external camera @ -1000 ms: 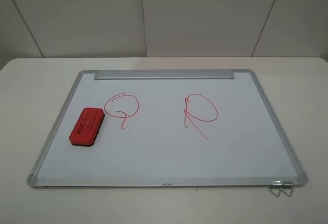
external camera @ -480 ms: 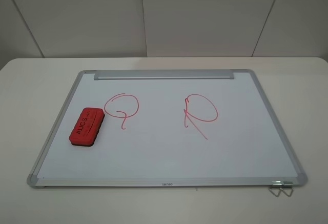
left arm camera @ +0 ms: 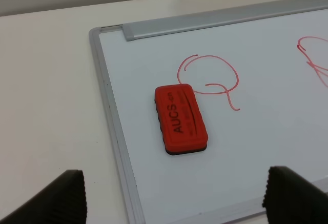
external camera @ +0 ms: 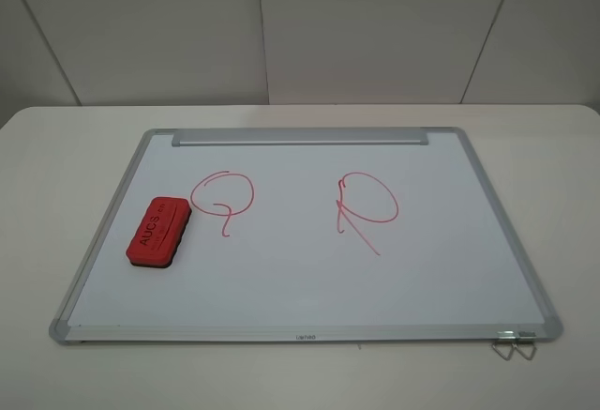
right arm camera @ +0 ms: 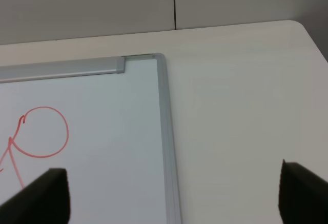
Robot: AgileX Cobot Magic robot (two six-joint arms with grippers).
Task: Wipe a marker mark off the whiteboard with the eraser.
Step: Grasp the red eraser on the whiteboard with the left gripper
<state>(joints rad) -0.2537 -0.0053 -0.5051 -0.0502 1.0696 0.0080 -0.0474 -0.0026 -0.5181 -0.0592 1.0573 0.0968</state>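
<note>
The whiteboard (external camera: 309,279) lies flat on the table, silver-framed. On its left part sits the red round marker mark (external camera: 222,196), also in the left wrist view as a Q-like loop (left arm camera: 210,78). The red eraser (external camera: 158,231) with AUCS lettering rests on the board just left of the mark, felt side down; the left wrist view shows the eraser (left arm camera: 180,118) ahead of my left gripper (left arm camera: 174,203), whose dark fingertips (left arm camera: 56,198) stand wide apart, empty. My right gripper (right arm camera: 174,198) is open too, well back from the board's far right corner. Neither gripper appears in the high view.
A second red mark, P-like with a long slanted stroke (external camera: 366,205), sits on the board's right half. A silver bar strip (external camera: 300,137) runs along the far edge and wire clips (external camera: 514,346) hang at the near right corner. White table (external camera: 56,157) surrounds the board.
</note>
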